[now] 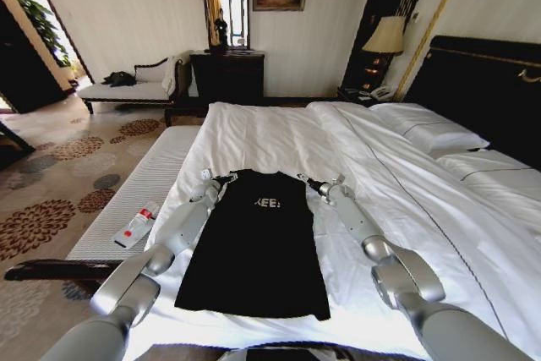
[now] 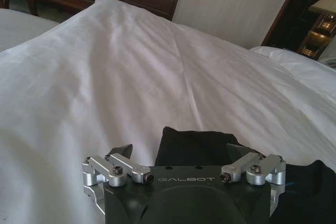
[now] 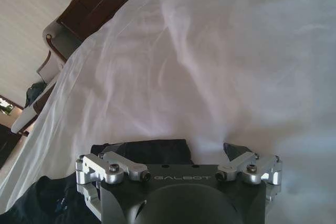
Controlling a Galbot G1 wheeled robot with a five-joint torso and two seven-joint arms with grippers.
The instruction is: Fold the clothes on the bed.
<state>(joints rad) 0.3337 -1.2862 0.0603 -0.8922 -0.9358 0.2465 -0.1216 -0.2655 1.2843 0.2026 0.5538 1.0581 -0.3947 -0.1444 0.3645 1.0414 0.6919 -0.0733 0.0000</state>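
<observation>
Left gripper (image 1: pixel 221 179) and right gripper (image 1: pixel 304 180): spread wide at shirt (image 1: pixel 258 247) shoulders. Lies lengthwise along bed (image 1: pixel 279 137), collar far.

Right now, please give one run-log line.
T-shirt: flat on bed | left gripper: open, at shoulder | right gripper: open, at shoulder

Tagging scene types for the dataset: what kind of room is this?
Likely a hotel bedroom: a large bed with white bedding and pillows, a bedside lamp by the dark headboard, and a patterned carpet.
</observation>
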